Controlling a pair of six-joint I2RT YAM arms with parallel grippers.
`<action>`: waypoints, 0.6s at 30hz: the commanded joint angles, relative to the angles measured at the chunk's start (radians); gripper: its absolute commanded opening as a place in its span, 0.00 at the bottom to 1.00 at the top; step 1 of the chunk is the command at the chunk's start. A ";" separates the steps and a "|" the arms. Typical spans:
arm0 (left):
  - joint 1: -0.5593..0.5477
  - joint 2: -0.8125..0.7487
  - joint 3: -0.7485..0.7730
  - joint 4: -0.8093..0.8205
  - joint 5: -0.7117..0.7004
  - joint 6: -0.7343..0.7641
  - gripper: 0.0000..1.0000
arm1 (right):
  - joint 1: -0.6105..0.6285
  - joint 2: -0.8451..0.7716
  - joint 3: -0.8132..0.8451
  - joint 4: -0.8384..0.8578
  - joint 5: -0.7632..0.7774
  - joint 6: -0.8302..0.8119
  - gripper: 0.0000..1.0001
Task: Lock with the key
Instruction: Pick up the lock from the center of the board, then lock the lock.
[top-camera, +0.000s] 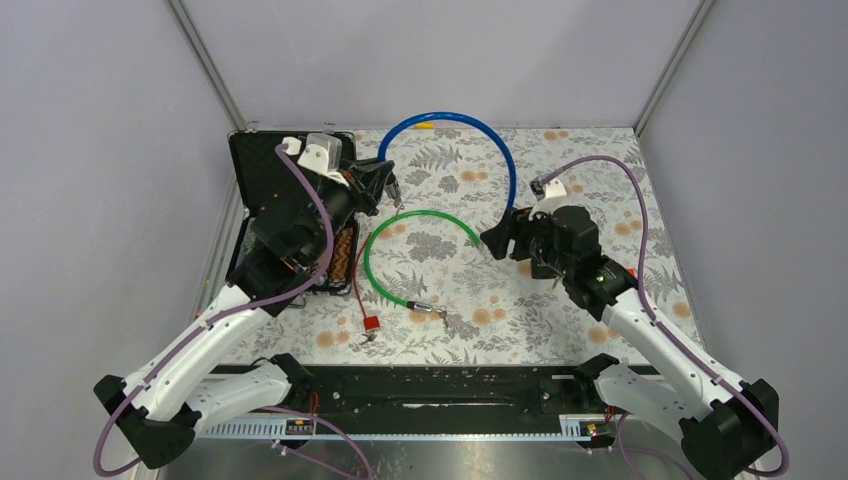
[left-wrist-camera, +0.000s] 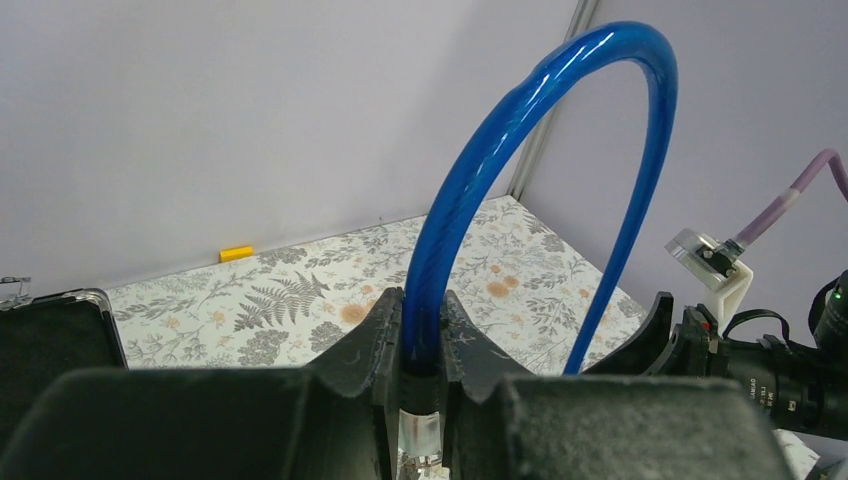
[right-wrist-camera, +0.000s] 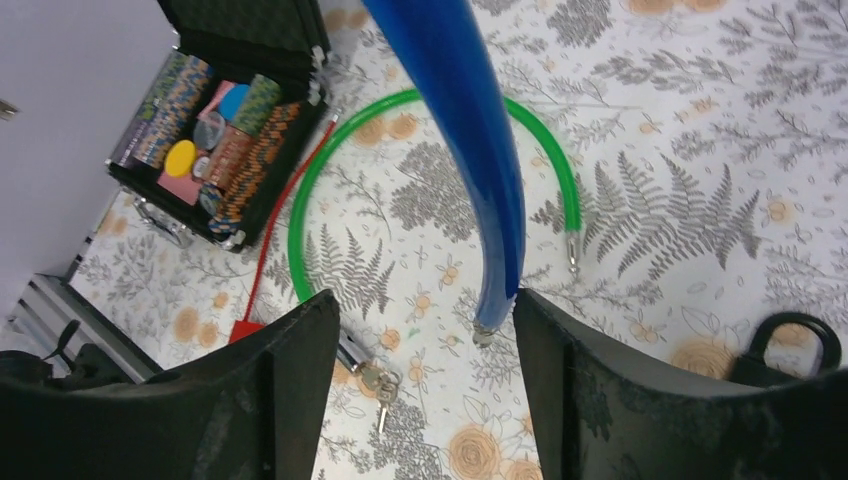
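Observation:
A blue cable lock (top-camera: 447, 119) arcs above the table. My left gripper (top-camera: 392, 186) is shut on one end of it; in the left wrist view the fingers (left-wrist-camera: 383, 330) clamp the cable's black collar and silver end piece (left-wrist-camera: 420, 432). The cable's other end, a silver tip (right-wrist-camera: 484, 331), hangs between the fingers of my right gripper (right-wrist-camera: 420, 305), which is open and not touching it (top-camera: 514, 244). A bunch of keys (right-wrist-camera: 386, 384) lies on the table at the silver cylinder of a green cable lock (top-camera: 420, 216), below my right gripper.
An open black case (top-camera: 268, 196) of poker chips (right-wrist-camera: 235, 150) stands at the left. A thin red cable with a red tag (top-camera: 371, 323) lies beside it. A black padlock (right-wrist-camera: 790, 350) lies at the right. A small yellow block (left-wrist-camera: 236, 253) sits by the back wall.

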 joint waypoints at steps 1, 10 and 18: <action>0.001 -0.030 0.031 0.142 -0.002 -0.068 0.00 | -0.002 -0.014 -0.005 0.157 -0.076 -0.009 0.69; 0.002 -0.049 0.019 0.157 0.004 -0.106 0.00 | -0.002 0.053 0.032 0.116 0.034 0.038 0.66; 0.001 -0.063 0.015 0.164 -0.006 -0.139 0.00 | -0.002 0.081 0.034 0.099 0.023 0.059 0.45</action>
